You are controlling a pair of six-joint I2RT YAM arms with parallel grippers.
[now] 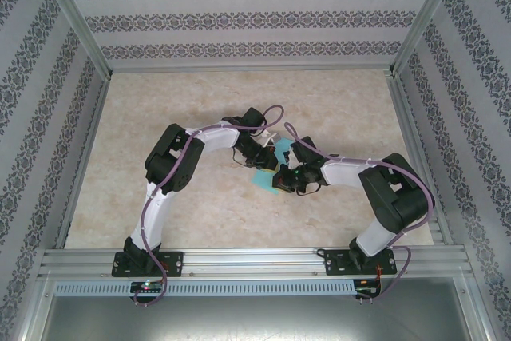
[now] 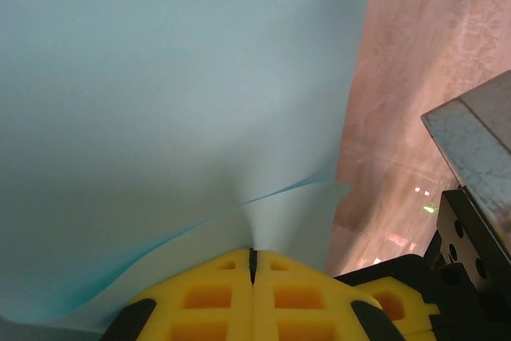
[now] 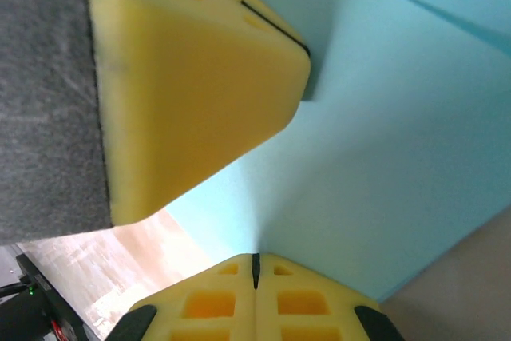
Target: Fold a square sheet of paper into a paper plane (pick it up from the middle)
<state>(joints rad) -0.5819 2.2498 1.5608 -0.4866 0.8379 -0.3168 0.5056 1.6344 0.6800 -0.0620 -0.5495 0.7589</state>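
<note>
Item: square sheet of paper (image 2: 160, 101), turquoise, at middle of worktop (image 1: 200, 109).
Left hand (image 2: 252, 255) from 10 o'clock, right hand (image 3: 255, 259) from 3 o'clock, each pressed together pinching it, likely to steady it for a crease.

1. The left arm (image 1: 172, 167) rises from its base to a raised elbow, and its forearm reaches rightward toward the centre.
2. The left tool (image 1: 266, 157) has its yellow fingers (image 2: 215, 297) pressed flat together, pinching the square sheet of paper (image 2: 160, 101).
3. The right arm (image 1: 395, 197) mirrors it, with its elbow high and its forearm stretched leftward.
4. The right tool (image 1: 284, 179) is likewise closed, its fingertips (image 3: 215, 301) meeting on the same sheet.
5. The two tools sit just beside each other, with the left tool's finger close above the right tool's tips in the right wrist view.
</note>
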